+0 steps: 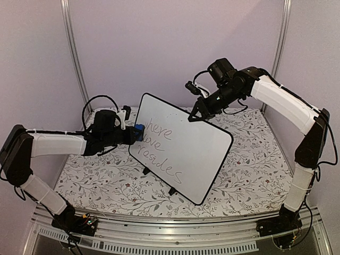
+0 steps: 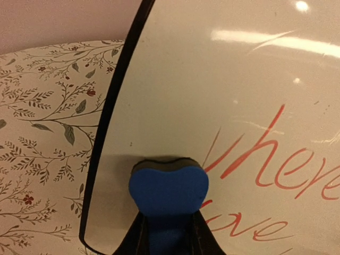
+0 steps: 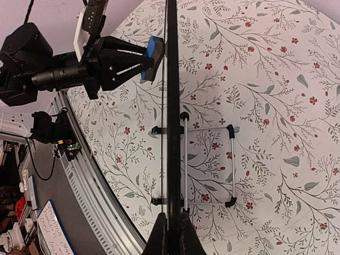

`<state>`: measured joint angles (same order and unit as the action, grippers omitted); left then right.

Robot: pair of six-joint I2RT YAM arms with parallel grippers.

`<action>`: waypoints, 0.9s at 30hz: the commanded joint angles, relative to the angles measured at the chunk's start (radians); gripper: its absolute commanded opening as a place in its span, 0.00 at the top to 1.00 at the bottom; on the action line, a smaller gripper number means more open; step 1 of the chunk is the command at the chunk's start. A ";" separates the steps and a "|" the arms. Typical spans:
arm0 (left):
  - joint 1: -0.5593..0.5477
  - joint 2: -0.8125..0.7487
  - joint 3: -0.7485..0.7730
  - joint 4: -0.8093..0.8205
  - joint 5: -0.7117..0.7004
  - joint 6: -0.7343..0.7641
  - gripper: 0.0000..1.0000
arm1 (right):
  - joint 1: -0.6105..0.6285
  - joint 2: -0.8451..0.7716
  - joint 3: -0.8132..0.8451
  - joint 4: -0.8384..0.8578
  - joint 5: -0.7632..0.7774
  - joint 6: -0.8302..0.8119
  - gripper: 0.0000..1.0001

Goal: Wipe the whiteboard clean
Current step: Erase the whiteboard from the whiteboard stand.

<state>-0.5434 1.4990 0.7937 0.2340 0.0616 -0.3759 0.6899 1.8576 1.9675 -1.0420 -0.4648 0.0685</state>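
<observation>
Blue eraser (image 2: 168,183) sits half-hidden, gripped by left claw (image 2: 169,229); right claw (image 3: 170,229) clamps whiteboard (image 1: 186,154) edge.

Large white whiteboard (image 1: 195,155) with rounded corners and thin black rim, standing tilted on small black feet on the floral table (image 1: 252,178), reddish-purple handwriting across its left half, unerased.

Grips a blue eraser (image 2: 168,188) tight between the two black fingers (image 2: 137,238) of the left pincer (image 2: 170,229), dark felt edge forward and set against the whiteboard (image 2: 212,79) straight ahead. Shows red handwriting (image 2: 289,170) to the right of the pincer, "here" higher up and "love" lower, nearer the fingers. Finds the board's black rim (image 2: 114,106) curving up on the left, and beyond it the floral table (image 2: 48,122).
</observation>
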 commanded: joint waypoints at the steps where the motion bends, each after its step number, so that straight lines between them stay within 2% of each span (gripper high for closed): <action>1: -0.022 -0.018 -0.051 0.006 -0.008 -0.018 1.00 | 0.033 -0.043 -0.013 -0.010 -0.060 -0.041 1.00; 7: -0.024 -0.022 -0.049 0.010 -0.009 -0.012 1.00 | 0.034 -0.043 -0.014 -0.009 -0.059 -0.041 1.00; 19: -0.023 0.036 0.131 -0.051 0.002 0.042 1.00 | 0.035 -0.041 -0.016 -0.009 -0.057 -0.045 1.00; 27: -0.040 0.036 0.063 -0.029 0.004 0.016 1.00 | 0.035 -0.044 -0.019 -0.008 -0.057 -0.045 1.00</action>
<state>-0.5556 1.5192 0.9058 0.2035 0.0578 -0.3531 0.6903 1.8538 1.9621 -1.0393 -0.4625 0.0704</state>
